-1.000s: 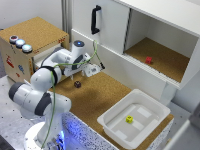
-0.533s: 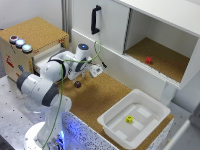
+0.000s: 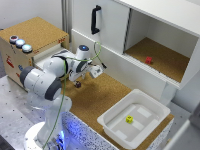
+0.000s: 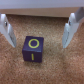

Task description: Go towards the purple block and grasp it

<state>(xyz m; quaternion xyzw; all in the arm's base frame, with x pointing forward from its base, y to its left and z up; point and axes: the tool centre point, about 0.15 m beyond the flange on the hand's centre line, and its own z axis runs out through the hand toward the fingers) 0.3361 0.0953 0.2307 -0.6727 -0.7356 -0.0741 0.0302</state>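
I hang over the purple block [image 4: 32,48] on the cork table [image 3: 100,100], jaws wide and empty, 1 finger [image 4: 70,30] each side. Next: descend, then close.

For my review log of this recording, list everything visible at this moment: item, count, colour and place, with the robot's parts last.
small purple block with yellow markings: one, dark purple, on the cork surface between the open fingers.
small red block: one, red, inside the open cabinet compartment.
small yellow block: one, yellow, inside the tray.
white plastic tray: one, white, on the cork surface toward the exterior view's right.
cork-topped wooden box: one, brown, at the exterior view's left, three round buttons on top.
black cabinet handle: one, black, on the white cabinet front.
robot arm: one, white.
gripper: one, open, around the purple block.
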